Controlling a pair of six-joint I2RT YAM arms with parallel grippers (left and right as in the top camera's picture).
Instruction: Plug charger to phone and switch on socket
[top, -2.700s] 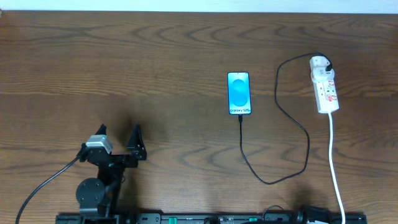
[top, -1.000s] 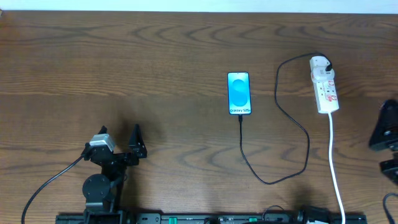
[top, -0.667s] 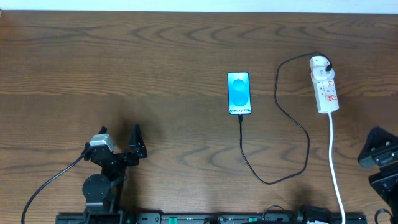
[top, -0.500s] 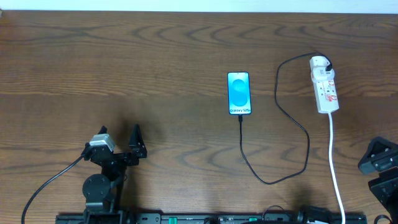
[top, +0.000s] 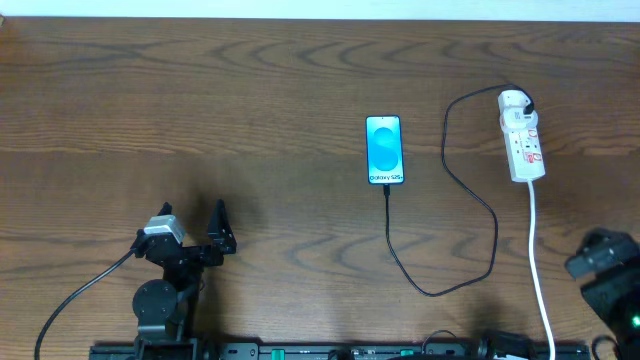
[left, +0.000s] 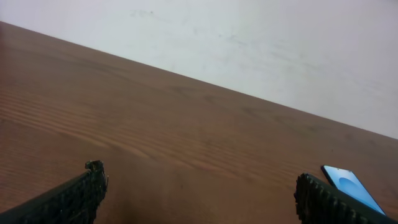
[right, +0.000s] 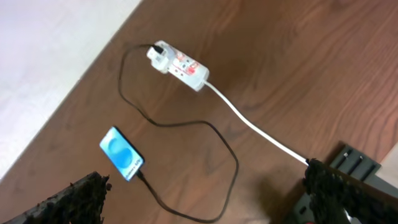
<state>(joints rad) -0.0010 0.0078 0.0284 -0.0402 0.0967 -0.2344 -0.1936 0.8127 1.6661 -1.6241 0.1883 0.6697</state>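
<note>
The phone is lying face up near the middle of the wooden table, its blue screen glowing. The charger is meeting the phone's near edge, looping toward the robot, then curving back to the adapter end of the socket. Whether the tip is fully seated is too small to tell. The left gripper is hovering with its fingers spread wide, gripping nothing, well apart from the phone, which is sitting ahead and to its right. The right gripper is also gaping and holding nothing, hanging at the table's near right corner beside the white cord, with the socket ahead of it.
</note>
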